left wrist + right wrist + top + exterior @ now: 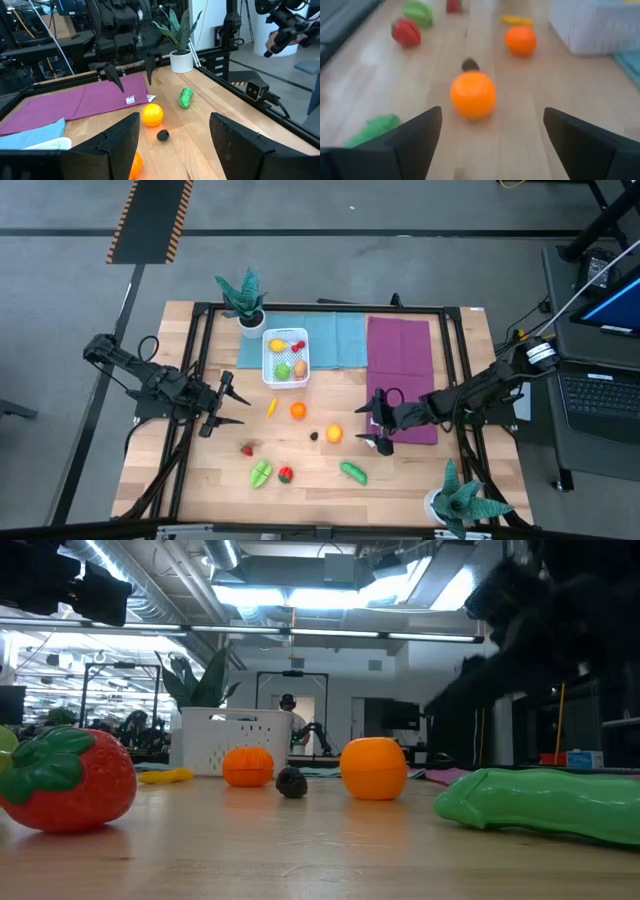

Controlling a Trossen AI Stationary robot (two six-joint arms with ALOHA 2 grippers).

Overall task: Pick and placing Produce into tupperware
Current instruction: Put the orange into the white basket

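Your left gripper (228, 402) waits at 9 o'clock, fingers apart, holding nothing; the white perforated plastic tupperware (285, 358) at 12 o'clock of centre has about four small toy pieces in it. Eight stay loose on the wooden table (200, 480), so you're maybe a third done. Right gripper (375, 427), spread wide and empty, faces the glossy round orange toy fruit (334, 434) lying just at its 9 o'clock.

White tupperware (285, 358) (part-filled); produce (334, 434) scattered nearby.

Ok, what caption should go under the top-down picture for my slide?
Right hand open beside an orange fruit, left hand waiting, white tupperware already holding some produce.
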